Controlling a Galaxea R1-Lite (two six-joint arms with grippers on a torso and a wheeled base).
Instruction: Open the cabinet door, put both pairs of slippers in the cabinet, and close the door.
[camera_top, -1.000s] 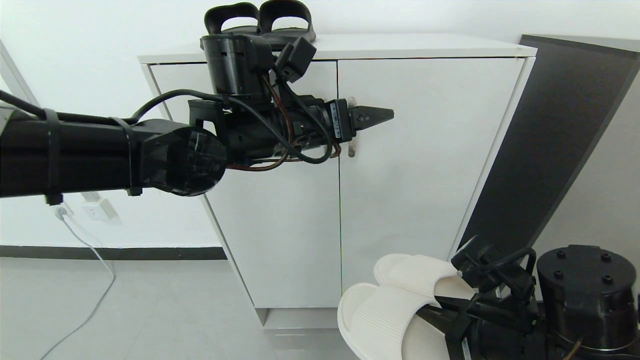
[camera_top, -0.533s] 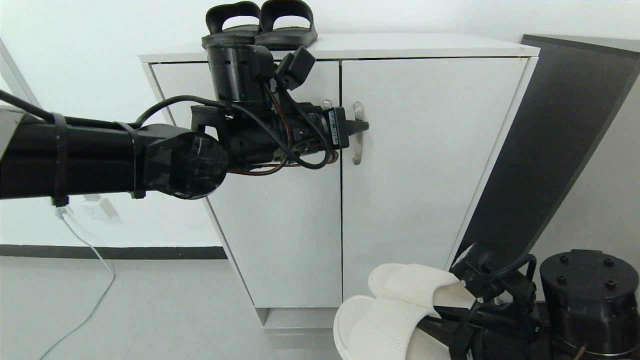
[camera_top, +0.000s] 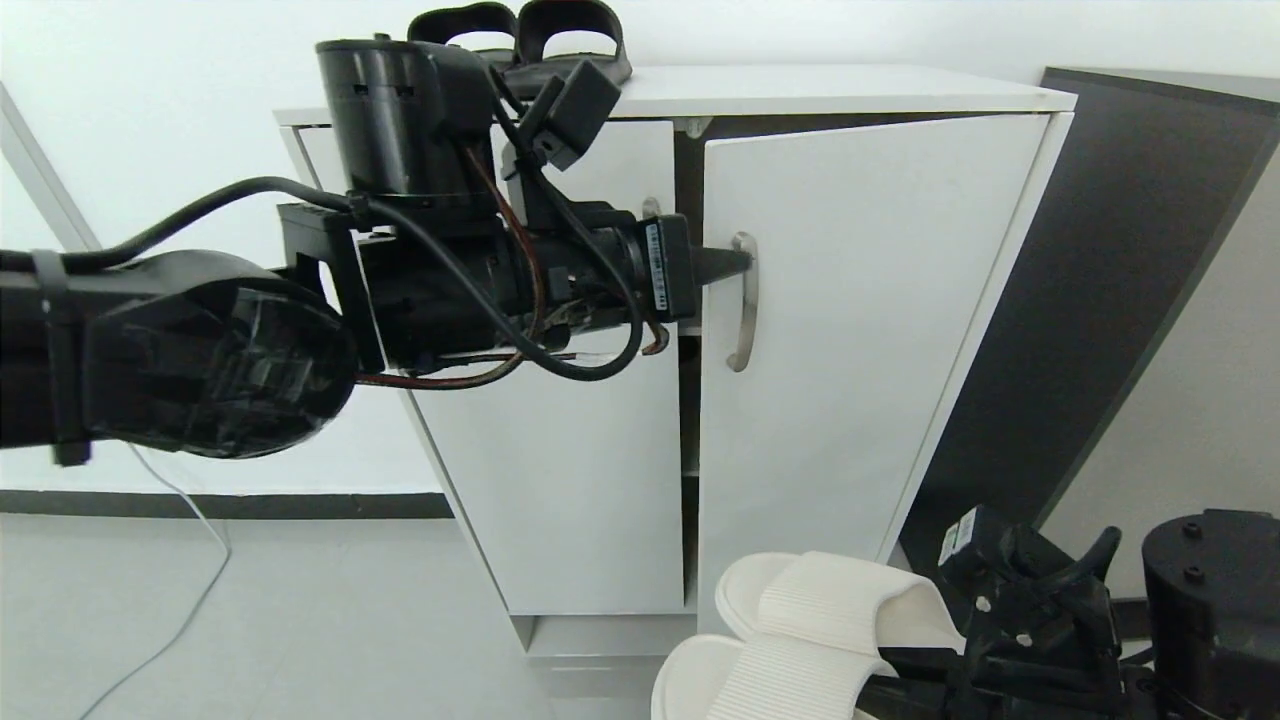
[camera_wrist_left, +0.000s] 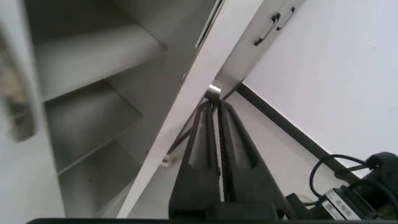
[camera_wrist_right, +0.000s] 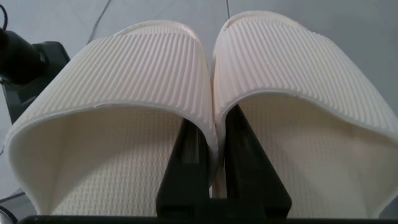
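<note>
The left claw (camera_top: 735, 264) is pressed together on the handle (camera_top: 742, 325) of the right door (camera_top: 860, 330), pinching the metal bar near its upper end. That door stands ajar, its handle edge swung out from the cabinet (camera_top: 850, 92), with a dark gap between it and the left door (camera_top: 560, 480), which is shut. In the left wrist view the gap shows white shelves (camera_wrist_left: 93, 56) inside.

The right claw (camera_wrist_right: 214, 134) is low and to the right of the cabinet's front. It pinches the white slippers (camera_wrist_right: 143, 74) by their inner walls, which are squeezed together between its fingers, one finger inside each slipper. The pair is held side by side above the floor (camera_top: 250, 620), toes pointing away from the claw.

The black slippers (camera_top: 565, 45) sit side by side on the cabinet's top, above the left door.
</note>
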